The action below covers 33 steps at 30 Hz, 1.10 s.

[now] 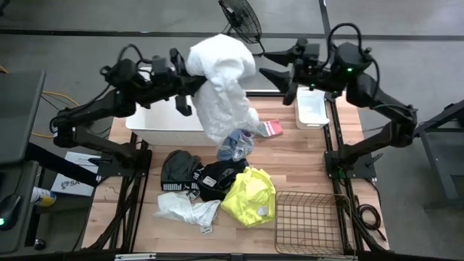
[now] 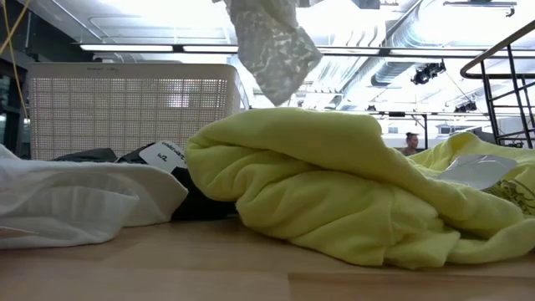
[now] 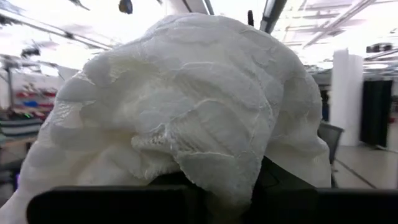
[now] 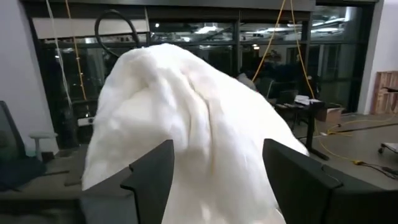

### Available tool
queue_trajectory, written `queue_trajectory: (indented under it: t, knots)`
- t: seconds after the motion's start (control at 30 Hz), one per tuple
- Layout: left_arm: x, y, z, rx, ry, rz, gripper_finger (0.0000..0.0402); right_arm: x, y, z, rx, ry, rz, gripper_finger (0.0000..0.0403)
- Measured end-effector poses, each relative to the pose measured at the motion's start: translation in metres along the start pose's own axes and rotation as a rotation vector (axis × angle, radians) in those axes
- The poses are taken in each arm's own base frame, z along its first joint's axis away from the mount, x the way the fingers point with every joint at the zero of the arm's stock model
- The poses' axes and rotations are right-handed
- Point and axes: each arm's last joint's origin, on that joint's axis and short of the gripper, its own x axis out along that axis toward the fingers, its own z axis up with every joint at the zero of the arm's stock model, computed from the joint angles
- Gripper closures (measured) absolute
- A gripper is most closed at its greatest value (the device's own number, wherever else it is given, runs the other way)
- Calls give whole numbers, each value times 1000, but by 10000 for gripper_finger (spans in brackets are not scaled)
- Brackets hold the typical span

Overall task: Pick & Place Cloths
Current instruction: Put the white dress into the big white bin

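Big white cloth (image 1: 221,80) hanging lifted; black (image 1: 196,176), neon yellow (image 1: 250,194) cloths heaped on table.

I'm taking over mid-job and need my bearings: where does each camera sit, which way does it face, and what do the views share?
High: overhead, straight down on table; both arms, left gripper, right gripper.
Low: table height, looking across neon yellow cloth; no arm shows.
Left wrist: faces big white cloth draped over its fingers.
Right wrist: same cloth between its open fingers.
Shared: the white cloth, in all four.
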Motion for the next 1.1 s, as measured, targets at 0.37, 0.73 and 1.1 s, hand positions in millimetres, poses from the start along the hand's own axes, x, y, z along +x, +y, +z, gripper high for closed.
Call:
queue_trajectory:
  t: [0.37, 0.73, 1.1]
  knots:
    - [-34, 6, 34, 140, -89, 158, 360, -11, -1, -2, 4, 71, -14, 167]
    - [-73, 16, 44, 196, 72, 487, 360, -11, -3, -6, -5, 111, -58, 167]
    - [-71, 21, 10, 162, 348, 703, 360, -10, -4, -6, -6, 112, -64, 167]
